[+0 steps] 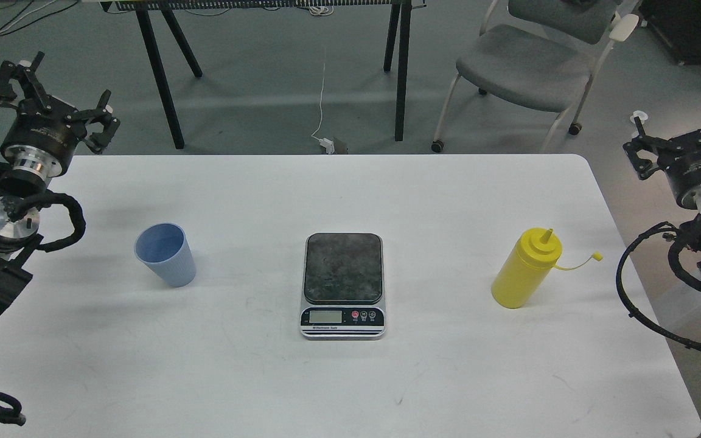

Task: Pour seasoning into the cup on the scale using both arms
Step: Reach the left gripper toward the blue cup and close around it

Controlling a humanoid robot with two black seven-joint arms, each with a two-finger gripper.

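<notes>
The light blue ribbed cup (166, 254) stands upright on the white table (350, 377), left of centre. At the table's middle lies the scale (342, 284), its dark plate bare. The yellow seasoning bottle (525, 267) stands upright to the right, nozzle up, its tethered cap hanging off to the right. My left gripper (52, 97) hovers open at the table's far left corner, well behind the cup. My right gripper (682, 131) hovers open beyond the right edge, behind the bottle. Neither holds anything.
Behind the table are black table legs (165, 79), a grey chair (527, 67) and a white cable with a plug (326, 143) on the floor. Black cable loops hang off both arms near the table's side edges.
</notes>
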